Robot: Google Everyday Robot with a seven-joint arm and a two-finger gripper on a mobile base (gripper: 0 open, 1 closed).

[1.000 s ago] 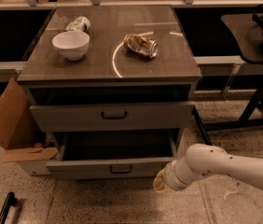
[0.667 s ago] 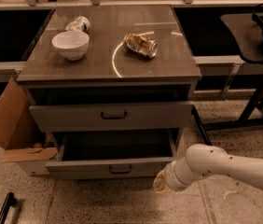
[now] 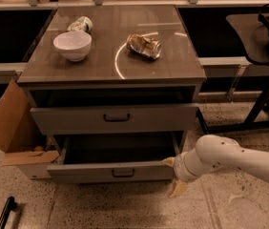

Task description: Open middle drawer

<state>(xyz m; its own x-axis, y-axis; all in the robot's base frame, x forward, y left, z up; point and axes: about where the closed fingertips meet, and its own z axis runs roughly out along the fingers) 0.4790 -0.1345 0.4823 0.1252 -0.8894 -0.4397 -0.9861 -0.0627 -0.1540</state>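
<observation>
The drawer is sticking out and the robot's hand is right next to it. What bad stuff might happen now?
1. The hand sits at the right front corner of the middle drawer, not on its handle; moving away, it might bump or catch the drawer.
2. The cardboard box flap lies by the drawer's left corner; pulling further could shove it.
3. The can lies on its side on the cabinet top; a jolt might roll it.

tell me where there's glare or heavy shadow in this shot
Camera view: a bright curved glare arc sits on the cabinet top beside the crushed can; same camera view, the lower drawer is deep in shadow inside, while the gripper at its right front corner is well lit.
</observation>
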